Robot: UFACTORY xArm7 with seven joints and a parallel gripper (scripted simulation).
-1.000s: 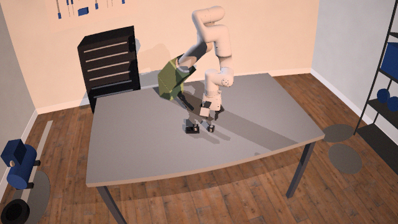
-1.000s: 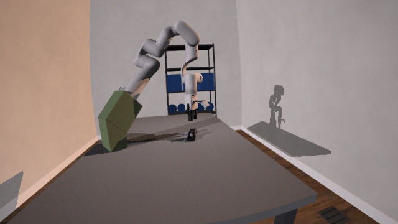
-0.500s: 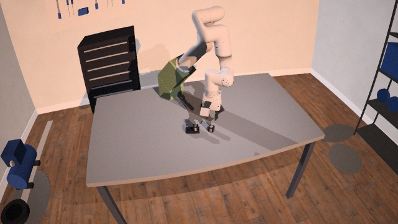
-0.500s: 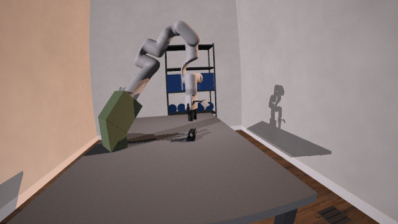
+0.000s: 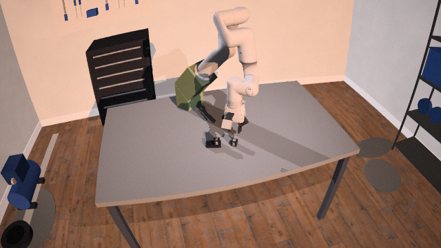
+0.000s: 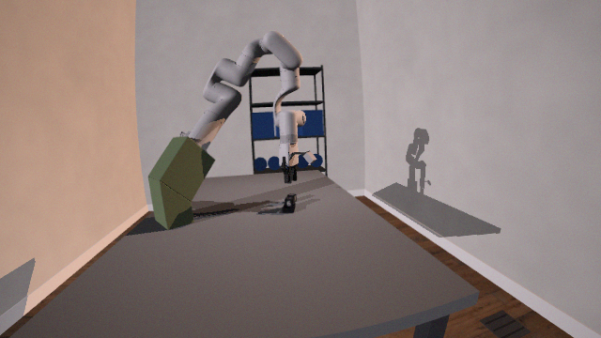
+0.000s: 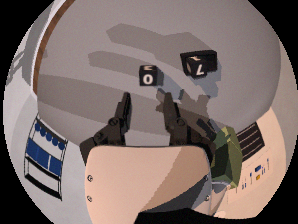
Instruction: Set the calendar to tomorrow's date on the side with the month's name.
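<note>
The job looks partway along at best: one cube, with a 7 on a side, sits in the small black tray, while the other cube, showing a 0, lies outside it on the surface, just beside the tray. The tool hangs above, about half open with nothing in its grip. Left to do, it seems, are seating the loose cube beside its partner, getting both digits upright and correct, and withdrawing the arm. Today's date cannot be told here.

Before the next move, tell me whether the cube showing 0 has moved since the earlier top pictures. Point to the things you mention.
No visible move: the cube showing 0 [image 5: 234, 142] [image 7: 148, 76] sits in the same spot on the table [image 5: 155, 165], right of the tray [image 5: 209, 145].
</note>
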